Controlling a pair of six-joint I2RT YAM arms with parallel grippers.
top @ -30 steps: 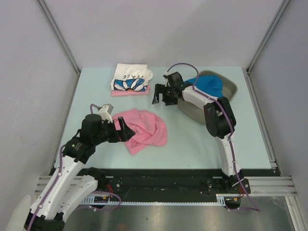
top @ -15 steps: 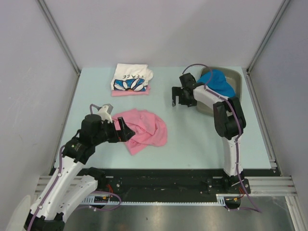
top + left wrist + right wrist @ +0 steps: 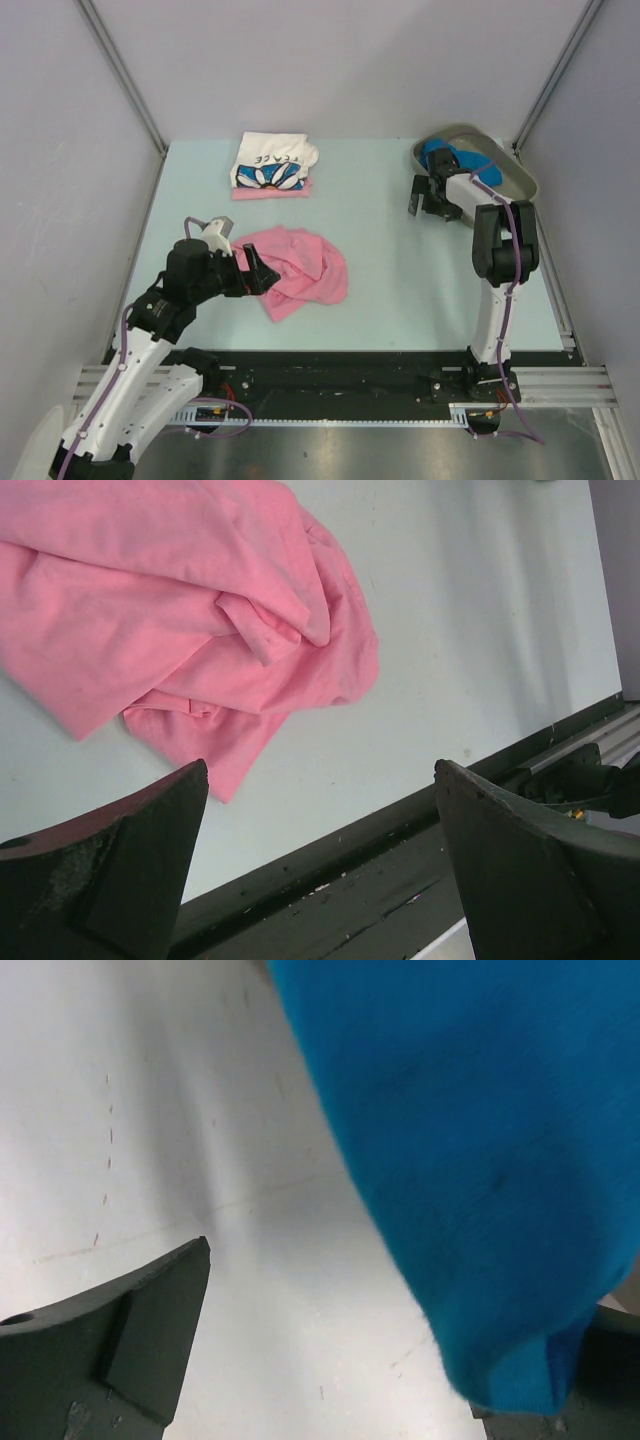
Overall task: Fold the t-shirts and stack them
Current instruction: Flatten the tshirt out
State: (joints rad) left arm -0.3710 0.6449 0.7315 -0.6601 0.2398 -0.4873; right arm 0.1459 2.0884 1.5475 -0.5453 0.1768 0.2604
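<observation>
The left end effector hangs well above the near left part of the bench with its 2 fingers spread wide and nothing between them. A crumpled pink t-shirt lies just to its right, the nearest folds well below the fingertips; in the left wrist view the cloth sits beyond the fingers, clear of both.

The right end effector is at the far right of the bench, just beside the left rim of the grey-olive tray. Its fingers also stand apart. The bright blue t-shirt is bunched in the far left end of the tray, just beyond this end effector. In the right wrist view the blue cloth fills the upper right and covers most of the right finger, so I cannot tell whether that finger touches it; the left finger is clear.

At the far left, a folded white t-shirt with a flower print lies on top of 1 more pink t-shirt, well apart from both arms
</observation>
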